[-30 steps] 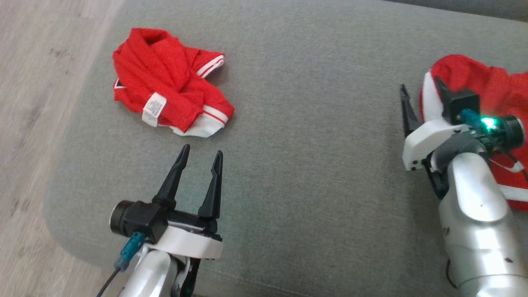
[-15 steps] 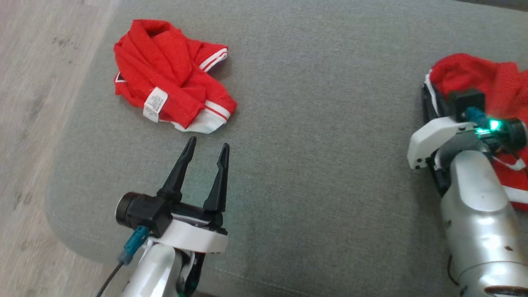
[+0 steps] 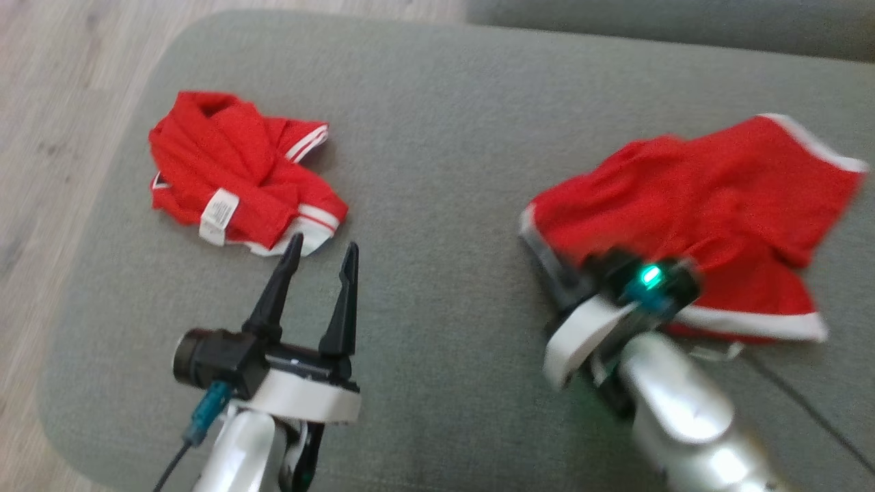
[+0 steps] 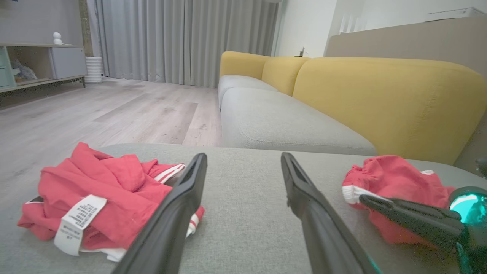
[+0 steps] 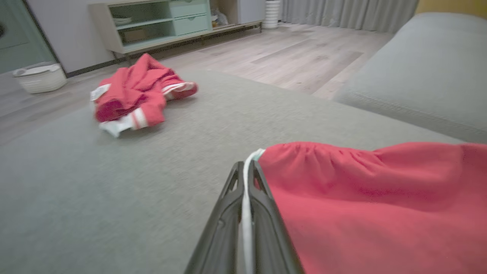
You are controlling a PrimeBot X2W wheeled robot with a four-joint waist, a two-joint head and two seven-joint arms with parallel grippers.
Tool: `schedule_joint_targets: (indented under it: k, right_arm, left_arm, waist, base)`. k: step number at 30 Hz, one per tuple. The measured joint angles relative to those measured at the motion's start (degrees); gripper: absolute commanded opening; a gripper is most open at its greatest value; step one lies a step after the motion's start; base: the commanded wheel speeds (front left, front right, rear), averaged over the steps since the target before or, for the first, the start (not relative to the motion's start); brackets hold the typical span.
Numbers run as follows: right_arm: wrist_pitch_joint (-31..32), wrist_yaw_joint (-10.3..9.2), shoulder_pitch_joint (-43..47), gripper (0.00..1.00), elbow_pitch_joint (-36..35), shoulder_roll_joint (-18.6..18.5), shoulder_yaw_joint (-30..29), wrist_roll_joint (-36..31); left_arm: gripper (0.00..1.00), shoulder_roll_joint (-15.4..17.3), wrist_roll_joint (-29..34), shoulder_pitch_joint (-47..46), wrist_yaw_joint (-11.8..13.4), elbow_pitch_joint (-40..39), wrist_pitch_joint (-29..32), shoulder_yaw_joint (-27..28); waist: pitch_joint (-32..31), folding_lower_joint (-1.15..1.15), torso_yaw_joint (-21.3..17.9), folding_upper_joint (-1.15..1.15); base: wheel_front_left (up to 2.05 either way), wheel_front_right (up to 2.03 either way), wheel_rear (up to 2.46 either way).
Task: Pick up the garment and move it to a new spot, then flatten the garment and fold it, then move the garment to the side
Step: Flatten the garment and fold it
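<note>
The garment is red with white trim and lies stretched out on the right half of the grey cushion. My right gripper is shut on its white-edged left hem; in the right wrist view the white band runs between the closed fingers and the red cloth spreads to the right. My left gripper stands open and empty over the cushion. From the left wrist, its fingers frame bare cushion, with the held garment at the right.
A second red garment with a white label lies crumpled just beyond my left gripper's fingertips. Wooden floor borders the cushion's left edge. A yellow-backed sofa stands behind, and a low cabinet and a white basket farther off.
My right gripper has shut on the garment's white-edged hem and drawn it towards the cushion's middle, stretching the cloth out. The head view has shifted. The left gripper stays open.
</note>
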Motion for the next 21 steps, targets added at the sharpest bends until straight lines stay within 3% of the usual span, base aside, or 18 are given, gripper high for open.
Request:
schedule_joint_targets:
  k: [7,8,9,14,21]
  right_arm:
    - [4.2,0.0,5.8,0.0,-6.0,0.0,11.5,7.1]
    - [4.2,0.0,6.3,0.43,-6.4,0.0,12.2,7.4]
    - [4.3,0.0,6.6,1.0,-6.8,0.0,12.5,7.6]
    - [3.8,0.0,7.3,1.0,-8.9,0.0,11.2,8.3]
    - [1.7,0.0,7.9,1.0,-11.7,0.0,0.6,7.5]
  left_arm:
    - [1.0,0.0,0.9,3.3,-0.2,0.5,0.0,0.5]
    - [1.0,0.0,0.9,3.4,-0.2,0.5,0.0,0.7]
    - [1.0,0.0,0.9,3.6,-0.2,0.5,0.0,1.1]
    - [1.0,0.0,1.4,5.1,-0.3,0.3,0.0,1.8]
    - [1.0,0.0,1.5,5.7,-0.3,-0.5,0.0,2.1]
  waist:
    - [-3.3,-0.01,-2.2,0.0]
    - [-3.7,-0.01,-2.5,0.0]
    - [-4.0,-0.01,-2.8,0.0]
    - [-5.2,0.0,-4.5,0.0]
    - [-6.7,0.0,-7.1,0.0]
  base:
    - [0.0,0.0,0.0]
    - [0.0,0.0,0.0]
    - [0.0,0.0,0.0]
    - [0.0,0.0,0.0]
    - [0.0,0.0,0.0]
